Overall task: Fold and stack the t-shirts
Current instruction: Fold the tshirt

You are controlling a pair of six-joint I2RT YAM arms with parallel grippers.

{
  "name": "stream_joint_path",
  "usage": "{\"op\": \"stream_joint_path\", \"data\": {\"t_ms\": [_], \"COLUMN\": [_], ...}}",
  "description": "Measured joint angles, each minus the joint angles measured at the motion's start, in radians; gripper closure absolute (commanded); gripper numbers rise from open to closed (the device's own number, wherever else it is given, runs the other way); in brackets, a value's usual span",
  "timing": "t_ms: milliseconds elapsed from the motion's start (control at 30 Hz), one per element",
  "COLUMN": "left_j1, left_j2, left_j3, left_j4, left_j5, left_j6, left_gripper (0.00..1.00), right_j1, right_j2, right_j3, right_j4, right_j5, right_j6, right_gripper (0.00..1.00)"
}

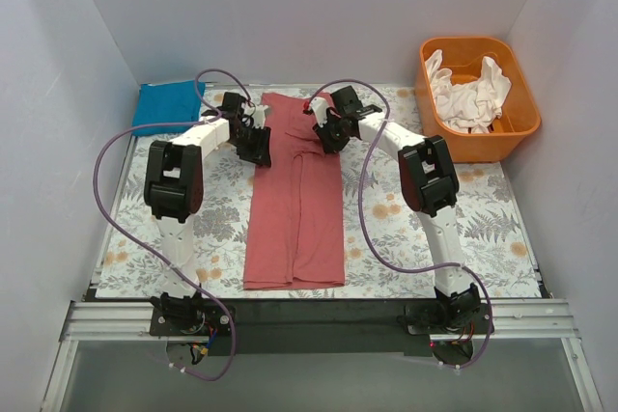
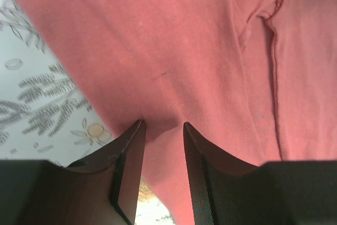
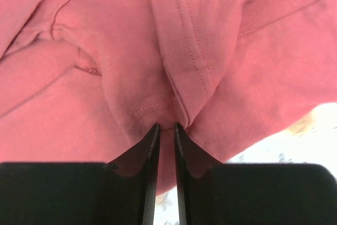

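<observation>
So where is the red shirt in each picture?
Top external: the dusty rose-red cotton t-shirt lies as a long folded strip in the middle of the picture.
Left wrist: it fills most of the picture, all but the left side.
Right wrist: it fills nearly everything, save the lower right corner.
Shared landmark: the leaf-and-flower patterned table cover, seen at the left in the left wrist view and lower right in the right wrist view.

1. Here's the table (image 1: 435,238), and one shirt (image 1: 294,200) lies lengthwise down its middle.
2. At the far end, the left gripper (image 1: 259,142) is on its left edge and the right gripper (image 1: 323,132) on its right.
3. The second shirt (image 1: 166,103) lies in the far left corner.
4. Far right stands the tub (image 1: 483,147), cloths (image 1: 470,94) inside.
</observation>
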Motion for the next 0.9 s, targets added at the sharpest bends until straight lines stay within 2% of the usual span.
{"op": "stream_joint_path", "data": {"t_ms": [400, 567, 667, 700, 900], "left_j1": [0.006, 0.008, 0.009, 0.009, 0.011], "left_j2": [0.15, 0.18, 0.18, 0.179, 0.151], "left_j3": [0.229, 0.278, 0.278, 0.278, 0.28], "left_j4": [0.018, 0.021, 0.024, 0.025, 0.039], "left_j5": [-0.041, -0.042, -0.026, -0.021, 0.024], "left_j6": [-0.04, -0.045, -0.05, -0.049, -0.036], "left_gripper": [0.66, 0.62, 0.54, 0.52, 0.28], "right_j1": [-0.018, -0.025, -0.025, -0.026, -0.026], "right_j2": [0.126, 0.14, 0.14, 0.14, 0.105], "right_j3": [0.184, 0.198, 0.2, 0.202, 0.212], "right_j4": [0.071, 0.092, 0.097, 0.096, 0.103], "right_j5": [0.106, 0.13, 0.141, 0.141, 0.095], "right_j6": [0.003, 0.003, 0.001, -0.001, -0.018], "right_gripper": [0.78, 0.73, 0.65, 0.58, 0.34]}}
